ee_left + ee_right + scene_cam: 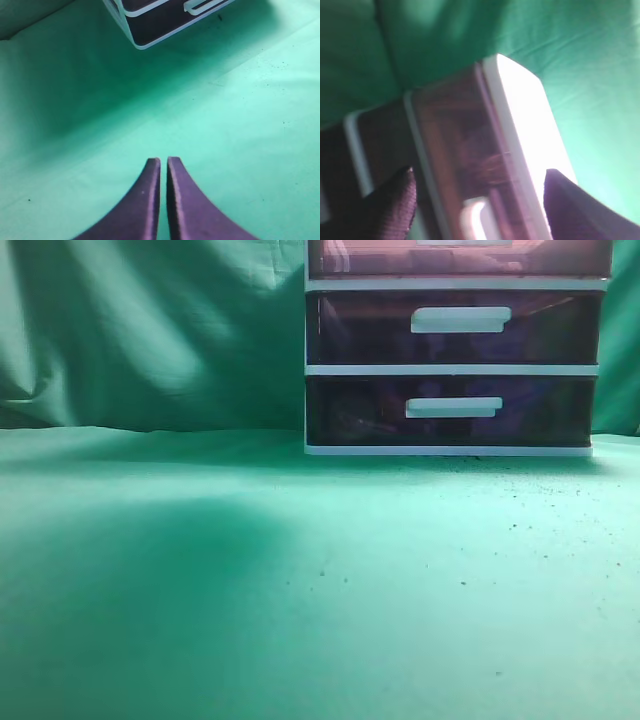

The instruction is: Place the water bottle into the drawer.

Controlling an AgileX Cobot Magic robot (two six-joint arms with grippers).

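Green cloth covers the table [250,580] and hangs as a wrinkled backdrop [150,330] behind it. Toward the rear right of the cloth stands a white-framed drawer unit [452,369]. Its top compartment, the drawer [460,258], is reddish-purple and translucent, cut off by the upper edge of the exterior view, with only the lower rim of its white bar handle [462,242] showing. Below the drawer sit the middle drawer [350,328] and the bottom drawer [350,412], both darker purple, each with a white handle.

No water bottle shows in any view.

The left gripper [163,161] hangs over bare cloth well in front of the unit's lower left corner, its two dark fingers pressed together with only a thin slit between them and nothing held.

The right gripper [477,177] is up close to the drawer [465,150], its fingers spread wide apart, one at either side of the drawer front beside the unit's bright white top [525,110]. The white handle [475,217] lies between the fingers, but the blurred picture does not show any contact.
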